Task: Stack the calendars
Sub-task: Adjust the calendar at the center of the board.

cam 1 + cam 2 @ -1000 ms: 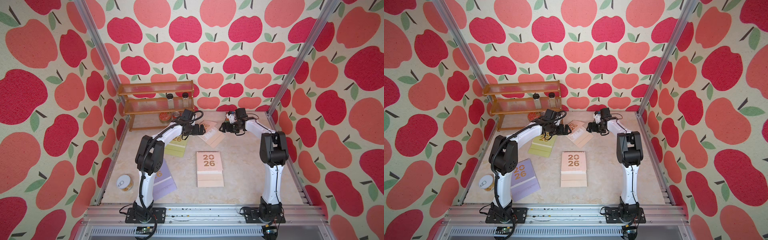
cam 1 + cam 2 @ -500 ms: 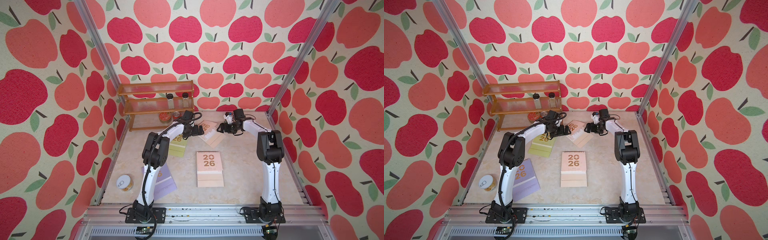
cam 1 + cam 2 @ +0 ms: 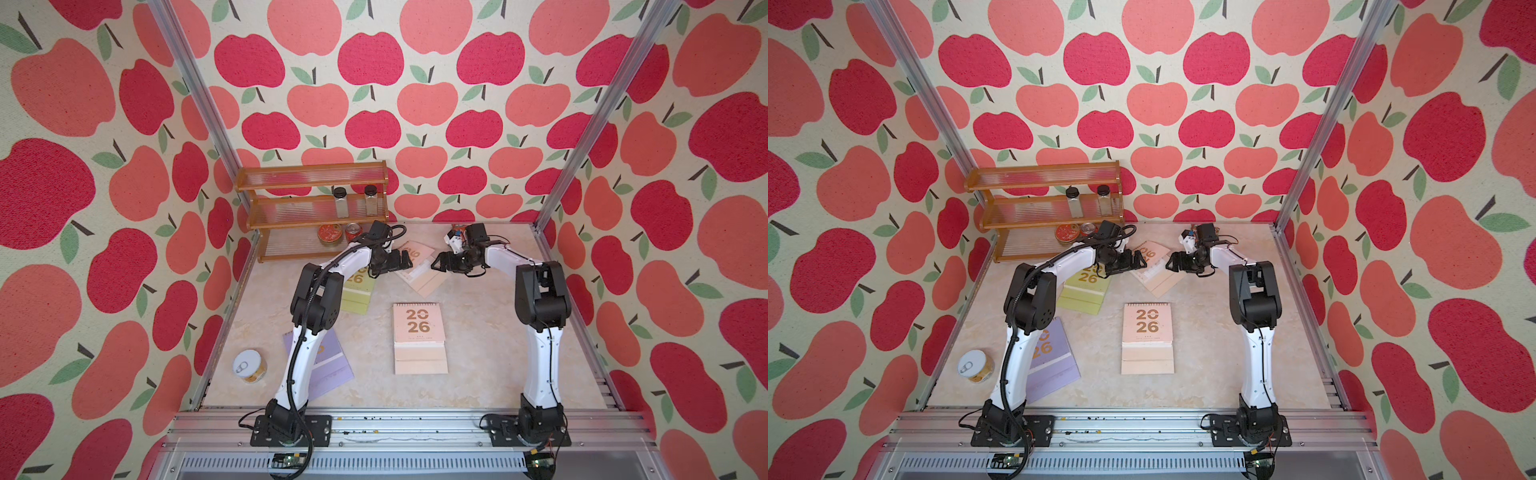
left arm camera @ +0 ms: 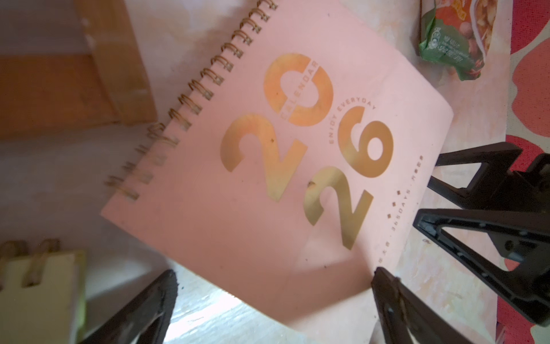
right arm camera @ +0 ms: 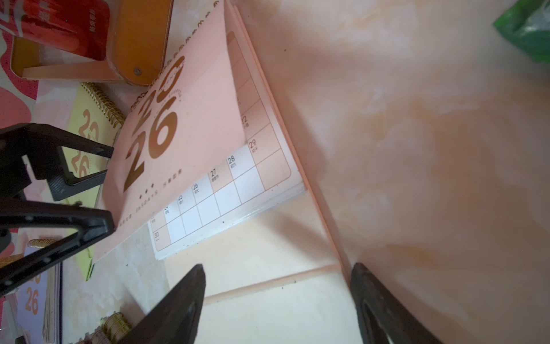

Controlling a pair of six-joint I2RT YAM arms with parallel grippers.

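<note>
While both arms stretch to the back of the desk (image 3: 478, 353), they meet over the far peach calendar (image 3: 420, 270), lying askew near the wooden rack (image 3: 311, 210). Look, the left hand (image 3: 404, 262) is spread wide at one edge, holding nothing. The right hand (image 3: 438, 264) faces it from the opposite side, fingers (image 5: 184, 303) apart too, straddling a corner of the pale base board; whether they touch it I cannot tell. That cover bows up off the date pages. Just beside, partly under the left arm, sits a yellow-green calendar (image 3: 356, 293). A second peach calendar (image 3: 419, 328) lies flat mid-desk, and a lilac calendar (image 3: 332, 365) lies nearer the front, by a tin can (image 3: 249, 365). A green snack packet (image 4: 452, 38) sits beyond the far calendar's corner.
</note>
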